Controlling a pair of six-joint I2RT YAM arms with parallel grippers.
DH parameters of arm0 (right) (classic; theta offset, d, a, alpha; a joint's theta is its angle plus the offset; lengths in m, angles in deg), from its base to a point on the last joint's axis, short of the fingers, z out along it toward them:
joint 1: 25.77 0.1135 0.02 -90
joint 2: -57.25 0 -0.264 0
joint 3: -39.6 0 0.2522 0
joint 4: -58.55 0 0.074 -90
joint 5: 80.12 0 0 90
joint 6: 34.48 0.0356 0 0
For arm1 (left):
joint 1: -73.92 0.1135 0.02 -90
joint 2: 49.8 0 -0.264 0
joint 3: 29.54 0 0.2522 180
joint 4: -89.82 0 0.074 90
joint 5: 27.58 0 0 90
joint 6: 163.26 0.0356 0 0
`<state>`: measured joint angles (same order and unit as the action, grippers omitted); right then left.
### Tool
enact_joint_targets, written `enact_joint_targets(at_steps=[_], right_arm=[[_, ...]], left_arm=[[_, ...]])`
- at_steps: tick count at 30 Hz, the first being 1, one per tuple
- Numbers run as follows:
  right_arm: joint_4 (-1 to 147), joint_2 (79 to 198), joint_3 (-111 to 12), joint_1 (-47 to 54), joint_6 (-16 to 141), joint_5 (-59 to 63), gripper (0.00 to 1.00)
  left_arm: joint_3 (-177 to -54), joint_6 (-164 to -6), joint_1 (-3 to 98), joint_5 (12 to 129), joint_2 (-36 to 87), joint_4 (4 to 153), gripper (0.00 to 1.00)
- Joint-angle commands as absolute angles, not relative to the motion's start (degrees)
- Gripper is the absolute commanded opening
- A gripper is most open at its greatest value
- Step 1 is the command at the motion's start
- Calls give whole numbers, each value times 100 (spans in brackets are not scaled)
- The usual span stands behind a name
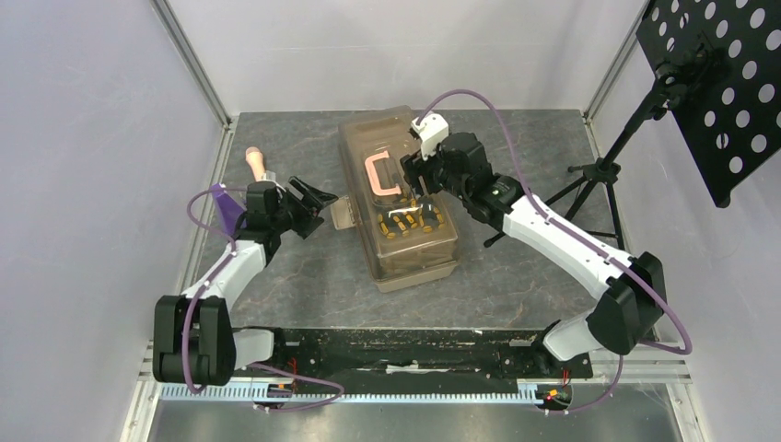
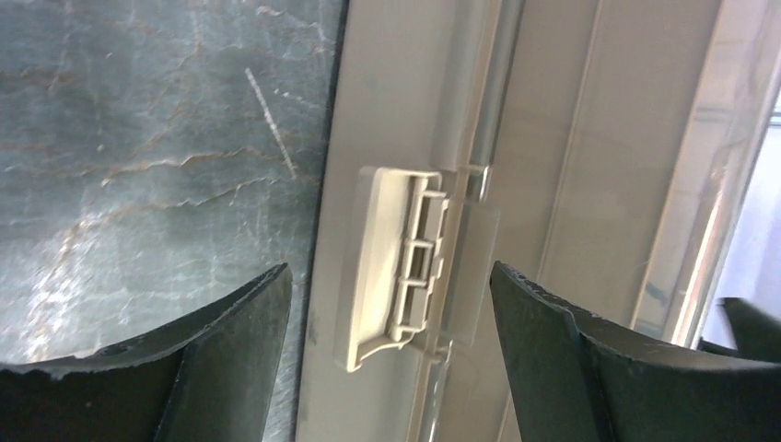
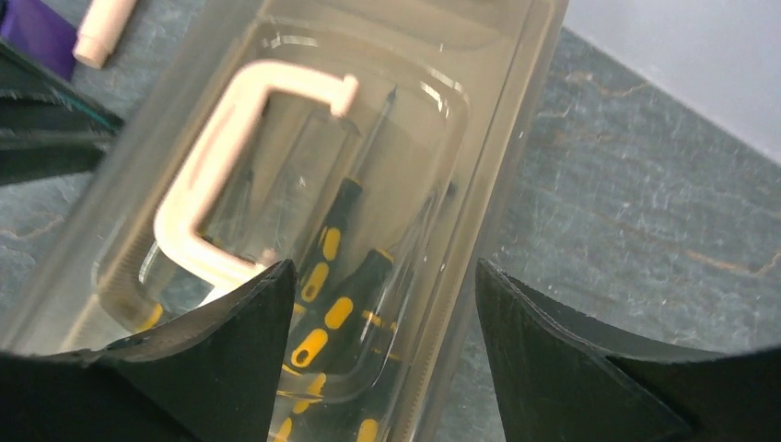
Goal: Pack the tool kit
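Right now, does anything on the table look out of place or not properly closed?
Yes, one thing. The latch on the toolbox side facing the left arm sticks outward instead of lying flat against it, so the lid looks lowered but not fastened. Nothing else seems spilled or damaged.

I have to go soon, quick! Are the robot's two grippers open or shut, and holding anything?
Left gripper: open, holding nothing, facing the toolbox latch.
Right gripper: open, holding nothing, above the toolbox lid.
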<state>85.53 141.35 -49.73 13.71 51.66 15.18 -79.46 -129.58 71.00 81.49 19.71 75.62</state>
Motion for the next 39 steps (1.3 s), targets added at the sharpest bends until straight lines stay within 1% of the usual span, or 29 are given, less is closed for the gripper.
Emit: enact_joint_targets(at_steps=[1, 6, 11, 16, 22, 29, 35, 39], right_arm=[[7982, 13927, -4503, 1291, 5341, 1583, 73], [7796, 13701, -4093, 1235, 5336, 1721, 73], [7635, 13595, -3969, 1185, 5398, 1612, 73], [7697, 13710, -3877, 1151, 5403, 1661, 72], [7689, 13581, -3680, 1138, 5341, 1780, 72], [7609, 13470, -3529, 1140, 5324, 1785, 72], [7592, 13489, -3516, 1143, 5339, 1745, 72], [7592, 13468, -3491, 1143, 5345, 1741, 72]], left_arm=[[-7916, -13491, 7120, 8421, 2249, 8827, 84], [-7795, -13748, 7109, 8405, 2675, 9320, 85], [-7574, -14122, 7009, 8467, 3003, 10112, 90], [-7375, -14451, 6847, 8802, 3087, 10846, 89], [-7380, -14436, 6667, 9067, 2826, 10987, 88], [-7179, -14758, 6506, 9145, 2571, 11729, 81], [-7193, -14586, 6337, 9070, 2631, 11553, 76], [-7133, -14586, 6330, 8988, 2732, 11538, 64]])
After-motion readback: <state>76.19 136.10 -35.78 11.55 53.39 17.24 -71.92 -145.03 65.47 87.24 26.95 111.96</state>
